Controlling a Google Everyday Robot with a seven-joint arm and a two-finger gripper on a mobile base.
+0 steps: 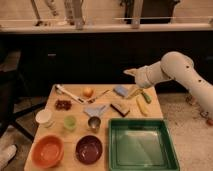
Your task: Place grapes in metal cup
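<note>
The grapes (63, 104), a small dark red-purple bunch, lie on the wooden table (155, 113) at its left side. The metal cup (94, 123), small and shiny, stands near the table's middle, between a pale green cup (70, 123) and a green tray (141, 146). My gripper (128, 72) hangs above the far right part of the table, well right of the grapes and beyond the metal cup, pointing left. It holds nothing that I can see.
An orange fruit (88, 92), a white cup (44, 117), an orange bowl (47, 151), a dark purple bowl (89, 149), a blue cloth (95, 110), a brown sponge (120, 108), a banana (141, 106) and utensils (67, 93) lie around. A dark counter stands behind.
</note>
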